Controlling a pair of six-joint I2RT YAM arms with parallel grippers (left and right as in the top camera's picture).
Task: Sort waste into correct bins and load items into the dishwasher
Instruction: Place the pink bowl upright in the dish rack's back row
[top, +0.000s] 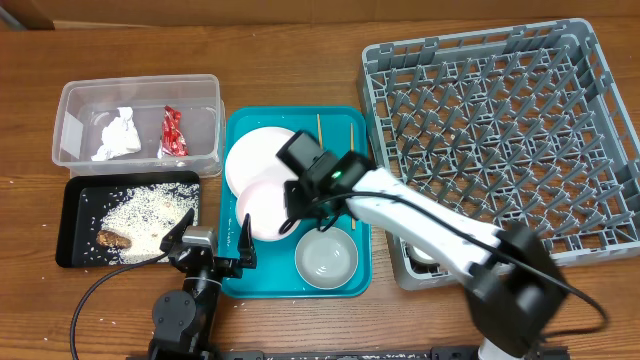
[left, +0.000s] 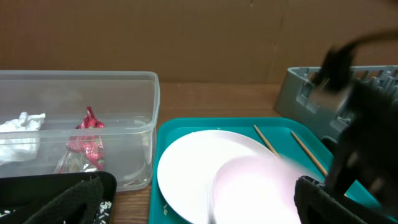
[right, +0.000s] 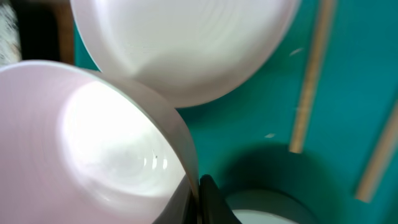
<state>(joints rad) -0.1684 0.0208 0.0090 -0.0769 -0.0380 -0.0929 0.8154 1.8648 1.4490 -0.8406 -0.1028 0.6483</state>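
Note:
My right gripper (top: 300, 208) (right: 198, 200) is shut on the rim of a pale bowl (top: 265, 210) (right: 93, 143), tilted over the white plate (top: 255, 155) (right: 186, 43) in the teal tray (top: 232, 280). A second bowl (top: 326, 258) and two chopsticks (top: 319, 127) (right: 308, 81) lie in that tray. My left gripper (top: 210, 240) (left: 199, 211) is open and empty at the black tray's near right corner. The clear tub (top: 70, 100) holds the tissue (top: 118, 135) and red wrapper (top: 173, 132) (left: 87, 143). The black tray (top: 80, 195) holds rice (top: 145, 215) and a brown scrap (top: 113, 239).
The grey dish rack (top: 500, 130) (left: 298, 93) stands right of the teal tray. A white thing (top: 425, 255) sits in its near left corner, mostly hidden by my right arm. Bare wooden table lies behind and in front.

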